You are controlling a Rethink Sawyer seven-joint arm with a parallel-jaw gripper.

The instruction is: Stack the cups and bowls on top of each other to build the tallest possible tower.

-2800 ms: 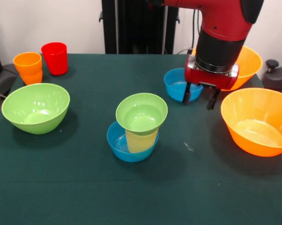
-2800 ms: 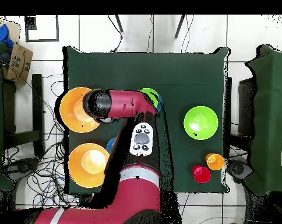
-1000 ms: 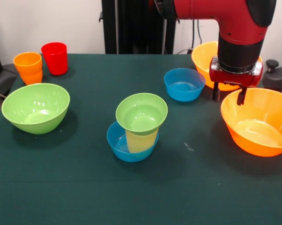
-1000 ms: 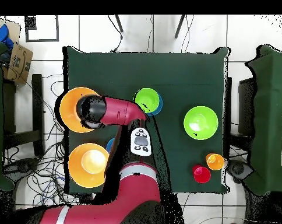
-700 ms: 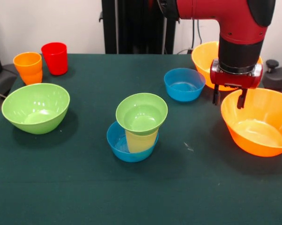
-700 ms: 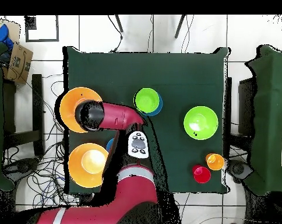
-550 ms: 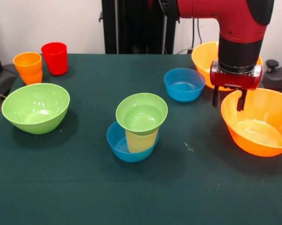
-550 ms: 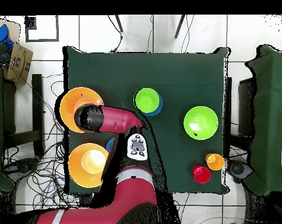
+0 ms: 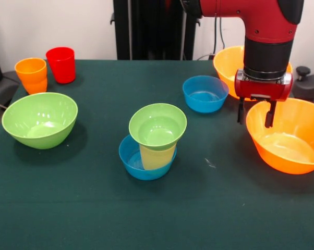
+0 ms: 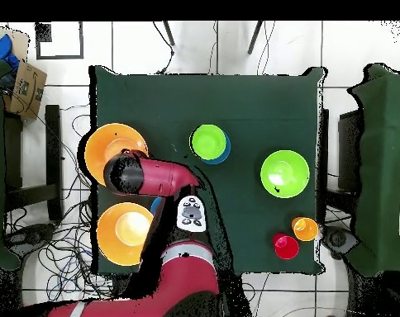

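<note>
We've got the end effector (image 9: 255, 113) at right of the front view, fingers spread and empty, straddling the near-left rim of the nearer very large glossy orange plastic bowl (image 9: 287, 136) — one finger looks inside the rim, one outside. We judge that's the setup for a rim pinch, since a bowl that wide can't be taken any other way.

The tower (image 9: 154, 140) sits centre frame: small blue plastic bowl at the base, pale yellow translucent cup upright in it, small green plastic bowl (image 9: 157, 125) seated on the cup's mouth. Wide top on a narrow cup, so we reckon it's tippy.

Other pcs: 2nd very large orange bowl (image 9: 231, 61) upper right behind the arm; spare small blue bowl (image 9: 205, 94) just left of the end effector; large green glossy bowl (image 9: 39, 120) at left; orange translucent cup (image 9: 31, 74) and red translucent cup (image 9: 61, 64) side by side upper left. No purple bowl seen.

Room: the nearer orange bowl sits at the right edge of the dark green bench (image 9: 84, 208) — little margin there. Between it and the tower the bench is open, so a lift-and-carry leftward has a free lane, provided it goes above the green bowl's rim. Front of bench bare.
</note>
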